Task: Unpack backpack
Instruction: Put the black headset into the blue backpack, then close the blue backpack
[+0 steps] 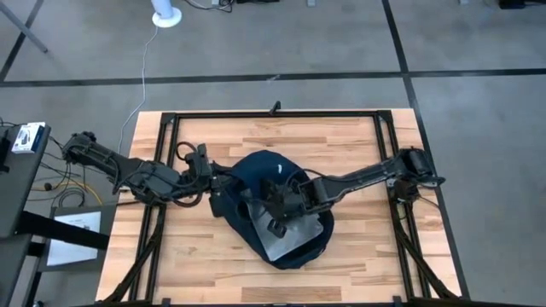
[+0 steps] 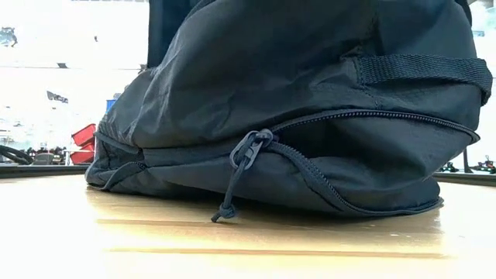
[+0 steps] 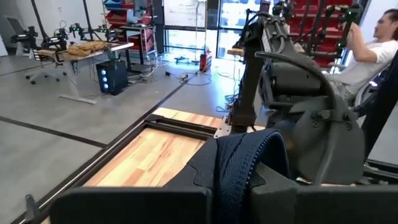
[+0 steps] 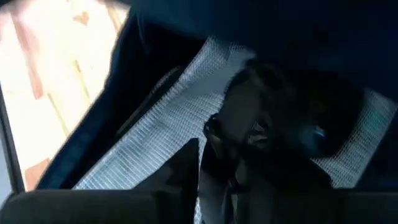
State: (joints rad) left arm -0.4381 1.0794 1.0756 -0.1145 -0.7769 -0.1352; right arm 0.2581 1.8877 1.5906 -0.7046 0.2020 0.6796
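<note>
The dark navy backpack (image 1: 273, 213) lies flat in the middle of the wooden table, its main opening spread and its silver-grey mesh lining (image 1: 286, 239) showing. In the low view its body (image 2: 294, 116) fills the picture, with a zip pull cord (image 2: 236, 182) hanging onto the table. My left gripper (image 1: 215, 186) is at the backpack's left edge, shut on a ribbed webbing strap (image 3: 242, 165). My right gripper (image 1: 277, 213) reaches down into the opening, over the lining (image 4: 155, 143) and a dark crumpled thing (image 4: 261, 118). My left gripper pinches the ribbed navy webbing strap (image 3: 239, 180) between its two fingers, coming level from the table's left side. The strap arches up out of the fingers in a loop. The backpack's body stays on the table.
A black metal frame (image 1: 273, 113) runs around the tabletop. Bare wood (image 1: 196, 264) lies near and far of the backpack. In the left wrist view my right arm (image 3: 298, 106) stands close, with a person (image 3: 379, 50) seated beyond the table.
</note>
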